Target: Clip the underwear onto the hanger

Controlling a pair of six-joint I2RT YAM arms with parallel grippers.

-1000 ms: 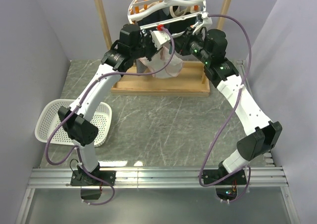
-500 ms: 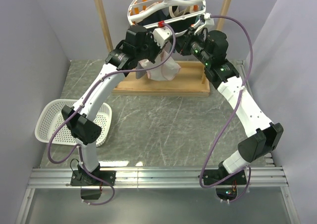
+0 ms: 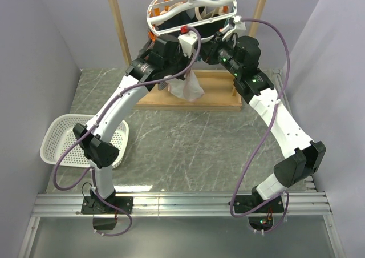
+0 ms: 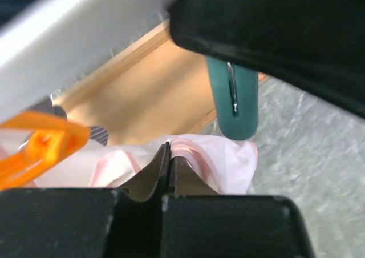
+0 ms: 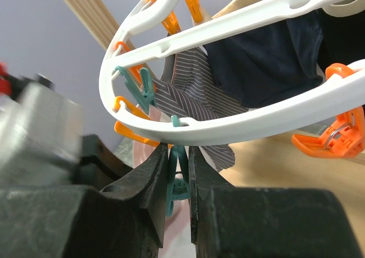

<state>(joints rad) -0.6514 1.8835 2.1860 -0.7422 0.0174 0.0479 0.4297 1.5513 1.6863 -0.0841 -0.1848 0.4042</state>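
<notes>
Rack (image 3: 121,38) behind: left gripper (image 4: 168,155) is pinching underwear (image 4: 228,161), clip (image 4: 234,107) just beyond its tips; right gripper (image 5: 178,155) is squeezing that clip.

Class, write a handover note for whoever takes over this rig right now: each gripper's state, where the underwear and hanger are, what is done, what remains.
Left gripper: shut on the underwear, holding its edge up under the hanger.
Right gripper: pinching a teal clip on the hanger's ring.
Hanger: hooked on the wooden rack.
Done: underwear held up at the clip.
Left: feed the edge into the clip, release the clip, then let go.
</notes>
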